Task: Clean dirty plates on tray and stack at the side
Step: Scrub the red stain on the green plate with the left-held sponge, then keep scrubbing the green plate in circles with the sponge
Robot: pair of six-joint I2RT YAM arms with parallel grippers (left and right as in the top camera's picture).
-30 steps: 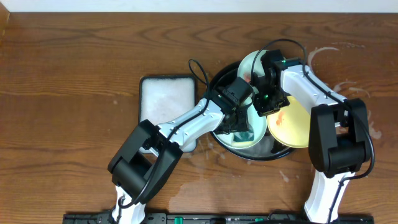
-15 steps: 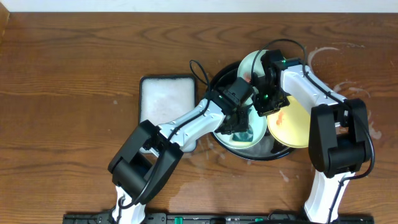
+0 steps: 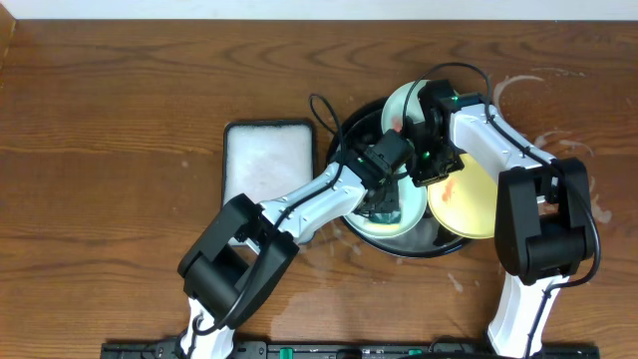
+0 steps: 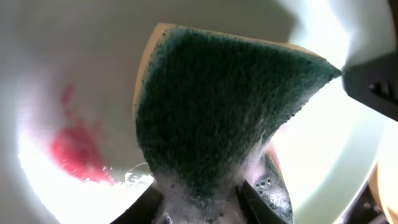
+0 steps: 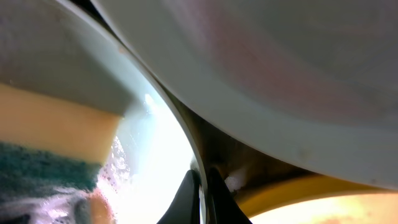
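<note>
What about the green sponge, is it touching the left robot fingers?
Touching. The left wrist view shows the sudsy green sponge pinched at its base between both left fingers, with no gap.

Wet black tray held three plates: yellow plate, orange-smeared, at right; mint plate at far rim; second mint plate nearer, red-smeared.

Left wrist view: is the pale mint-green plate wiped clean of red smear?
No, a red smear lies on the plate, left of the green sponge.
</note>
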